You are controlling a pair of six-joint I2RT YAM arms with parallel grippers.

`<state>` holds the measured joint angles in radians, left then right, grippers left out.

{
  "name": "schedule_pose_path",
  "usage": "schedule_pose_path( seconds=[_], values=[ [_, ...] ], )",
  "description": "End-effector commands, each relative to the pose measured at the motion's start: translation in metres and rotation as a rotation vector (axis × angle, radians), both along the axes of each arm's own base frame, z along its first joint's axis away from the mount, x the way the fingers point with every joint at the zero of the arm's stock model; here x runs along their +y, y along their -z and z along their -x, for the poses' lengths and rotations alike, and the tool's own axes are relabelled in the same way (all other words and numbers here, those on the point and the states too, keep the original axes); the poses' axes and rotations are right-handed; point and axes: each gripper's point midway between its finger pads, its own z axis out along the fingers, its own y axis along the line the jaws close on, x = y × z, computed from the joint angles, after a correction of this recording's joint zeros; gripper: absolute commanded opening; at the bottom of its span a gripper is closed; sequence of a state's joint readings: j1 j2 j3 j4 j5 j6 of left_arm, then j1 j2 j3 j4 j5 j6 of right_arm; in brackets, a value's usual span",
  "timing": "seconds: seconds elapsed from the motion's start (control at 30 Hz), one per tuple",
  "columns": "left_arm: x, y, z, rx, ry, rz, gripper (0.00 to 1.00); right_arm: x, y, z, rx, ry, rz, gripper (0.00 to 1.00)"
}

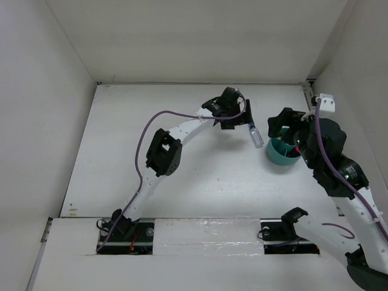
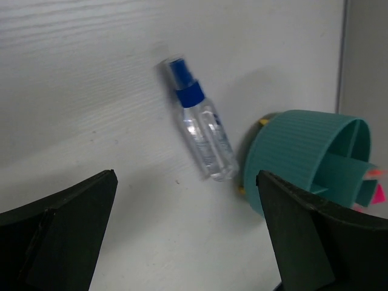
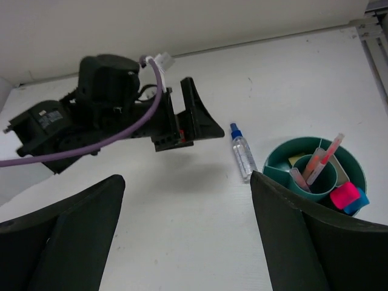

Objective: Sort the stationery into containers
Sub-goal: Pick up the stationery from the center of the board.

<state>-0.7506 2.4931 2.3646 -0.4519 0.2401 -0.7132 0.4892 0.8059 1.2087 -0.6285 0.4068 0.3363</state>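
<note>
The clear blue-capped bottle (image 1: pixel 257 136) lies flat on the table just left of the round teal cup (image 1: pixel 282 154). It also shows in the left wrist view (image 2: pixel 203 132) and the right wrist view (image 3: pixel 244 155). In the right wrist view the cup (image 3: pixel 276 171) holds salmon pencils (image 3: pixel 319 159) in its middle compartment and pink-capped (image 3: pixel 345 195) and blue-capped (image 3: pixel 360 200) markers at its near side. My left gripper (image 1: pixel 245 113) is open and empty, above and behind the bottle's cap end (image 2: pixel 188 242). My right gripper (image 1: pixel 280 124) is open and empty over the cup's far side (image 3: pixel 188 242).
White walls close the table at the back and both sides. A white bracket (image 1: pixel 325 102) sits on the right arm by its wrist. The cup in the left wrist view (image 2: pixel 291 151) has small yellow bits at its base. The left arm's purple cable (image 1: pixel 159 118) loops over the table's middle.
</note>
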Motion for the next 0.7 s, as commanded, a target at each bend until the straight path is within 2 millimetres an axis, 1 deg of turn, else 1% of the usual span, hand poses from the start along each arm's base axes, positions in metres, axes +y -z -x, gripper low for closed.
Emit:
schedule_pose_path(
  seconds=[0.0,0.03,0.07,0.1,0.13,0.17,0.2,0.23,0.27,0.3,0.33,0.37,0.4,0.43,0.47,0.5,0.53,0.57,0.6,0.63,0.67],
  values=[
    [0.012,-0.040,-0.001,-0.058,-0.076,0.055,1.00,0.011,0.004,-0.008,0.008,-0.027,-0.002,0.91],
    [0.024,-0.046,-0.002,-0.077,-0.132,0.042,1.00,0.006,0.010,-0.015,0.027,0.002,0.007,0.91],
    [0.037,-0.058,-0.009,-0.093,-0.217,0.066,1.00,0.008,0.011,-0.022,0.033,-0.010,0.021,0.91],
    [0.075,-0.071,-0.015,-0.115,-0.349,0.035,1.00,0.014,0.021,-0.039,0.058,-0.039,0.076,0.91],
    [0.096,-0.077,-0.018,-0.110,-0.428,0.030,1.00,0.027,0.022,-0.047,0.065,-0.120,0.087,0.94],
    [0.120,-0.075,-0.015,-0.078,-0.496,-0.008,1.00,0.019,0.013,-0.060,0.061,-0.106,0.098,0.94],
    [0.142,-0.079,-0.016,-0.058,-0.577,-0.020,1.00,0.020,0.037,-0.083,0.151,-0.115,0.146,0.94],
    [0.181,-0.090,-0.019,-0.078,-0.674,-0.056,1.00,0.022,0.046,-0.094,0.197,-0.149,0.152,0.94],
    [0.204,-0.088,-0.011,-0.059,-0.708,-0.113,1.00,0.010,0.053,-0.108,0.240,-0.130,0.163,0.94],
    [0.221,-0.092,-0.008,-0.063,-0.741,-0.136,1.00,0.008,0.037,-0.121,0.232,-0.132,0.164,0.94],
    [0.245,-0.095,-0.009,-0.083,-0.760,-0.180,1.00,0.007,0.067,-0.137,0.335,-0.149,0.206,0.92],
    [0.264,-0.102,0.001,-0.091,-0.763,-0.196,1.00,-0.003,0.074,-0.147,0.367,-0.123,0.230,0.92],
    [0.286,-0.101,0.004,-0.079,-0.780,-0.220,1.00,-0.010,0.084,-0.162,0.433,-0.089,0.252,0.92],
    [0.290,-0.102,0.012,-0.086,-0.767,-0.232,1.00,-0.016,0.088,-0.169,0.460,-0.078,0.273,0.92],
    [0.313,-0.102,0.025,-0.080,-0.772,-0.240,1.00,-0.016,0.094,-0.174,0.484,-0.100,0.275,0.92],
    [0.326,-0.101,0.032,-0.088,-0.756,-0.266,1.00,-0.024,0.100,-0.181,0.505,-0.096,0.279,0.91],
    [0.337,-0.101,0.040,-0.090,-0.756,-0.275,1.00,-0.024,0.094,-0.190,0.498,-0.100,0.289,0.91],
    [0.354,-0.100,0.046,-0.081,-0.762,-0.274,1.00,-0.032,0.120,-0.196,0.584,-0.079,0.304,0.91],
    [0.366,-0.101,0.063,-0.095,-0.756,-0.267,1.00,-0.038,0.127,-0.200,0.612,-0.075,0.311,0.91],
    [0.377,-0.103,0.069,-0.117,-0.739,-0.279,1.00,-0.033,0.125,-0.205,0.612,-0.094,0.301,0.91],
    [0.385,-0.105,0.074,-0.134,-0.739,-0.278,1.00,-0.031,0.141,-0.208,0.654,-0.109,0.298,0.89]
  ],
)
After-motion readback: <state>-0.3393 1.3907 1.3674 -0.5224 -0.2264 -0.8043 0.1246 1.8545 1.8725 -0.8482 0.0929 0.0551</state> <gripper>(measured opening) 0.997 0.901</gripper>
